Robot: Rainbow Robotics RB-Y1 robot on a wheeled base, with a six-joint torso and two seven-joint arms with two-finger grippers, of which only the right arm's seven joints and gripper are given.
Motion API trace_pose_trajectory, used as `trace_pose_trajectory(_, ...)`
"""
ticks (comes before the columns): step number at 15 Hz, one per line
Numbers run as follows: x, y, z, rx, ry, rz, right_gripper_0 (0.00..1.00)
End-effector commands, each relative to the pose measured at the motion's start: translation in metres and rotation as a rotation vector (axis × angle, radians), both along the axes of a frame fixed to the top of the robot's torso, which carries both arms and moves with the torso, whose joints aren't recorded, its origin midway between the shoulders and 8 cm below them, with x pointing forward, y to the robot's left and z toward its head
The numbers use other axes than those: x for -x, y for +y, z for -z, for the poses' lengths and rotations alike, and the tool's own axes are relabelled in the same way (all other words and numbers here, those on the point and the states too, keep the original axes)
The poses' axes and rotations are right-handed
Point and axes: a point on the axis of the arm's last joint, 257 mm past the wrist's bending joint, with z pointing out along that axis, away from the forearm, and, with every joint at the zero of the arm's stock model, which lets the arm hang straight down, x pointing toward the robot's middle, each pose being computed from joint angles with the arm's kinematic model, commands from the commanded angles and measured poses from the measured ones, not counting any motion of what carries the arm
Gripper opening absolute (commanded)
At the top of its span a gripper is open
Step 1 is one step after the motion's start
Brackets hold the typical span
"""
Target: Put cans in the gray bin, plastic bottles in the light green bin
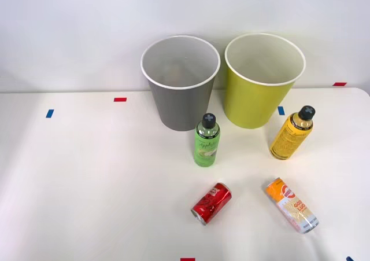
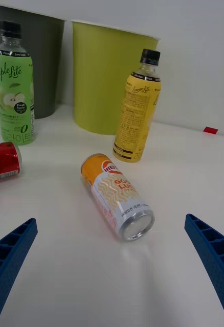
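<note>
Orange-and-cream can: lying on its side on the table's near right, long axis running away from the right gripper, silver end nearest (fingers spread wide, nothing held).

Gray bin and light green bin stand side by side at the back of the white counter. Green bottle upright before the gray one, yellow bottle right of it. Nearer us, red can and orange can lie on their sides, apart.
</note>
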Motion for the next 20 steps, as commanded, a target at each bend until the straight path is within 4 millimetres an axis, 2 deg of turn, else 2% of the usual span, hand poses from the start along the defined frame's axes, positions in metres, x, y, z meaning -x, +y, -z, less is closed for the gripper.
trace_pose_trajectory(1, -0.001, -0.012, 0.000, -0.037, 0.014, -0.033, 1.00)
trace_pose_trajectory(5, -0.013, -0.011, -0.012, -0.048, 0.045, -0.133, 1.00)
trace_pose_trajectory(10, -0.012, -0.012, -0.022, -0.019, 0.056, -0.220, 1.00)
trace_pose_trajectory(13, -0.019, -0.010, -0.034, 0.012, 0.059, -0.303, 1.00)
trace_pose_trajectory(16, -0.045, -0.006, -0.040, 0.056, 0.126, -0.314, 1.00)
trace_pose_trajectory(20, -0.077, -0.003, -0.051, 0.073, 0.294, -0.246, 1.00)
